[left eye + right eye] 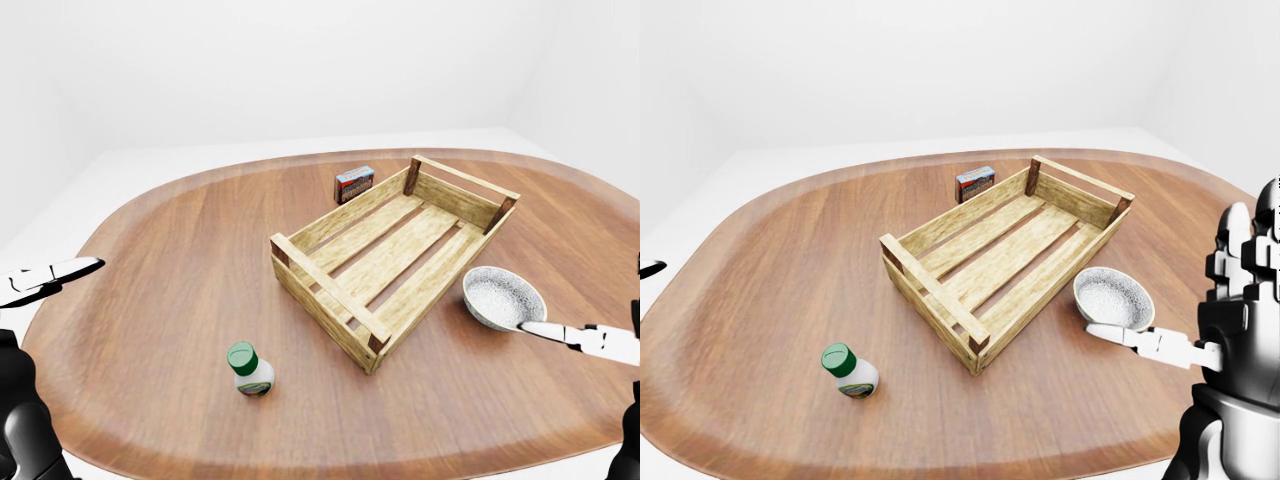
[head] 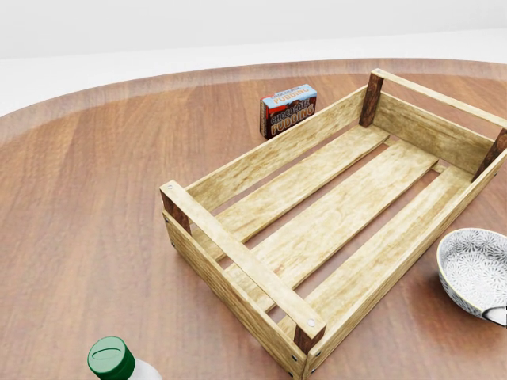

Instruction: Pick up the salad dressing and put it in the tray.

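The salad dressing is a small white bottle with a green cap. It stands upright on the wooden table to the lower left of the tray, and it also shows at the bottom left of the head view. The tray is an empty slatted wooden crate lying diagonally in the middle of the table. My left hand is open at the left edge of the left-eye view, far from the bottle. My right hand is open with fingers spread, at the right beside the bowl. Neither hand holds anything.
A chocolate pudding box stands just above the tray's upper long side. A grey patterned bowl sits right of the tray, close to my right hand's extended finger. The oval table's edge runs near the bottle.
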Available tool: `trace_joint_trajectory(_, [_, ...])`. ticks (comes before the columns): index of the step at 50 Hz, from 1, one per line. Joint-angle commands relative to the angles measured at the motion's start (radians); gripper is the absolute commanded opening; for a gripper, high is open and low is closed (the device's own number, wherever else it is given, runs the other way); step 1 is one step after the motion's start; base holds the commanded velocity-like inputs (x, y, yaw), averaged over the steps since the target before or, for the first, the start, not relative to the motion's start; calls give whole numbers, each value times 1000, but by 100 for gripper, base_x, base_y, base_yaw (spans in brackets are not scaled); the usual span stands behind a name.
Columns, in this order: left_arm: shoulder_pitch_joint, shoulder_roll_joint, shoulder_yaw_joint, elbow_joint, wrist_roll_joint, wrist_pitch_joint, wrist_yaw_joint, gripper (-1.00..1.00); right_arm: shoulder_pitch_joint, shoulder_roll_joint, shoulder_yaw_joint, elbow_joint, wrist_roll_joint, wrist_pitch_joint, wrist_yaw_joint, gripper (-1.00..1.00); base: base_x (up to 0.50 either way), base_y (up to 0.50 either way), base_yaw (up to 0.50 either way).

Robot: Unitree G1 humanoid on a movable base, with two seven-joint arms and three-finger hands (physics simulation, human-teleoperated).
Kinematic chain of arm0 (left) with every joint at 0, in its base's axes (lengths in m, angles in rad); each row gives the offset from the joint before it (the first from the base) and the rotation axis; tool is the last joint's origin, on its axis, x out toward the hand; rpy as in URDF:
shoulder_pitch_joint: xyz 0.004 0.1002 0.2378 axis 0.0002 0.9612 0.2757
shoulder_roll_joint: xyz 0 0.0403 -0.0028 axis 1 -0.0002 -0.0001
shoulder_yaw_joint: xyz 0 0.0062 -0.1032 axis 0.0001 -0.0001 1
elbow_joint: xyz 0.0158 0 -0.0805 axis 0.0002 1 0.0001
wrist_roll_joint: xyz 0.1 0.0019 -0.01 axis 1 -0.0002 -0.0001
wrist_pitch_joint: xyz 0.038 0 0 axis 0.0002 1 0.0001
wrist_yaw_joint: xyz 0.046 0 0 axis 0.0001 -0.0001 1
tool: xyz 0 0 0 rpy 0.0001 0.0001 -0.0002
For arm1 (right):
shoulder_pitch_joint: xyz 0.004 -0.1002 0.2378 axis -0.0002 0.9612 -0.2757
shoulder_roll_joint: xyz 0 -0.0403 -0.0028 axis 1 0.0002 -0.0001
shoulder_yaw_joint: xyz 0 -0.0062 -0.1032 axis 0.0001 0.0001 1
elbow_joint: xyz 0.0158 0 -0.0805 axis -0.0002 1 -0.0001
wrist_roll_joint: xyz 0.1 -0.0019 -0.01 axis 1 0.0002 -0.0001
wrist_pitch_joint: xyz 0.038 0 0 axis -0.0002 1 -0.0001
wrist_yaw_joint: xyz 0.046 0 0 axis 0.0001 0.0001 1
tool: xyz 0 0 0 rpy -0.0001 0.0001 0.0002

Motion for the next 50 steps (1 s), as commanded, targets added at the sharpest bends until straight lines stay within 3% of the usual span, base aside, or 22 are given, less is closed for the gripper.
trace_joint_trajectory(1, [0, 0, 0, 9, 2, 0, -3, 100, 5, -1, 3, -7, 24, 0, 40, 100, 50, -5, 0])
trace_joint_trajectory(10, [0, 0, -1, 6, 3, 0, -3, 100, -3, 5, 11, 27, -4, 0, -30, 100, 22, -2, 0])
trace_joint_trajectory(13, [-1, 0, -4, 11, 4, 0, -3, 100, -61, -22, 23, -24, 64, 0, -74, 100, 0, 0, 0])
trace_joint_trajectory(16, [-2, 1, -4, 12, 3, 0, -3, 100, -123, -89, 119, -34, -67, 0, -143, 100, 0, 0, 0])
trace_joint_trajectory(17, [-3, 3, -1, 9, 0, 0, -2, 100, -189, -136, 196, -48, -66, 0, -101, 100, 0, 0, 0])
trace_joint_trajectory(19, [-4, 4, -1, 13, 0, 0, -2, 100, -279, -151, 254, -58, -13, 0, -74, 100, 0, 0, 0])
trace_joint_trajectory(21, [-4, 4, -3, 15, 1, 0, -2, 100, -391, -197, 393, 6, -87, 0, -85, 100, 0, 0, 0])
trace_joint_trajectory(25, [-4, 8, 2, 9, -4, 0, -1, 100, -527, -182, 500, 82, -141, 0, -61, 100, 0, 0, 0])
trace_joint_trajectory(26, [-4, 9, 4, 10, -5, 0, -1, 100, -552, -172, 520, 98, -153, 0, -54, 100, 0, 0, 0])
trace_joint_trajectory(27, [-4, 12, 13, -2, -15, 0, 4, 100, -696, -122, 642, 200, -134, 0, -18, 100, 0, 0, 0])
trace_joint_trajectory(28, [-4, 12, 13, -4, -16, 0, 5, 100, -716, -99, 654, 216, -142, 0, -3, 100, 0, 0, 0])
trace_joint_trajectory(38, [-5, 17, 14, 15, -18, 0, -1, 100, -733, 64, 810, 327, -306, 0, 150, 100, 0, 0, 0])
trace_joint_trajectory(39, [-1, 14, 17, 14, -21, 0, 2, 100, -629, 234, 1056, 500, -276, 0, 183, 100, 0, 0, 0])
trace_joint_trajectory(43, [0, 16, 19, 18, -24, 0, 2, 100, -581, 305, 1052, 513, -370, 0, 263, 100, 0, 0, 0])
trace_joint_trajectory(50, [0, 15, 15, 17, -23, 0, 3, 100, -552, 342, 1045, 518, -422, 0, 309, 100, 0, 0, 0])
